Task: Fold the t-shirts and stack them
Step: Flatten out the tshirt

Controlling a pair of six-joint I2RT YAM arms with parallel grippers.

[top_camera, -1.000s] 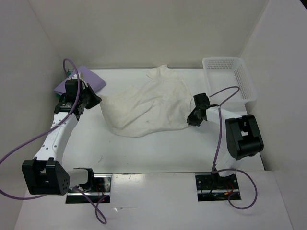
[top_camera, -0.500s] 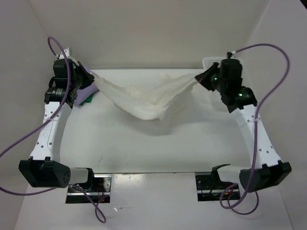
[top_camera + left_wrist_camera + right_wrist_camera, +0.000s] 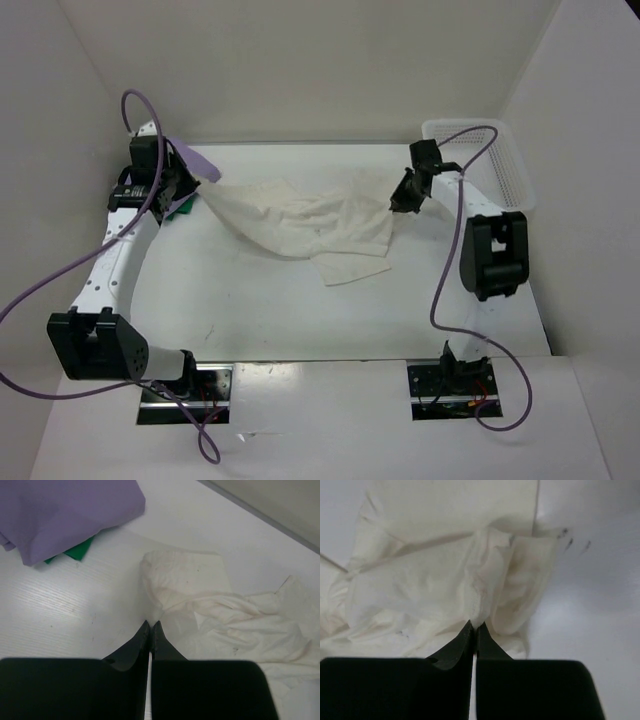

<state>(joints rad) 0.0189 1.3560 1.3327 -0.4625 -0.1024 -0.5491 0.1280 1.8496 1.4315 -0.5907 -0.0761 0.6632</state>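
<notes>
The cream-white t-shirt [image 3: 305, 222] lies crumpled across the middle of the table, strung between both grippers. My left gripper [image 3: 198, 189] is shut on its left corner, and in the left wrist view the gripper [image 3: 151, 624] pinches the cloth's [image 3: 215, 615] edge. At the shirt's right end my right gripper [image 3: 396, 205] is also shut, and in the right wrist view the gripper [image 3: 475, 625] has a bunched fold of the cloth [image 3: 445, 580] between its tips. The lavender-purple t-shirt [image 3: 188, 157] [image 3: 60, 510] lies at the back left on top of the green t-shirt [image 3: 180, 208] [image 3: 75, 553], of which only a corner shows.
A white lattice basket [image 3: 503, 160] stands at the back right, just behind the right arm. White walls close the table on three sides. The arm bases and purple cables sit along the near edge.
The right gripper shut on the cream shirt. Both arms lifted it stretched in the air, then lowered it; it now lies crumpled on the table, still gripped at both ends.
</notes>
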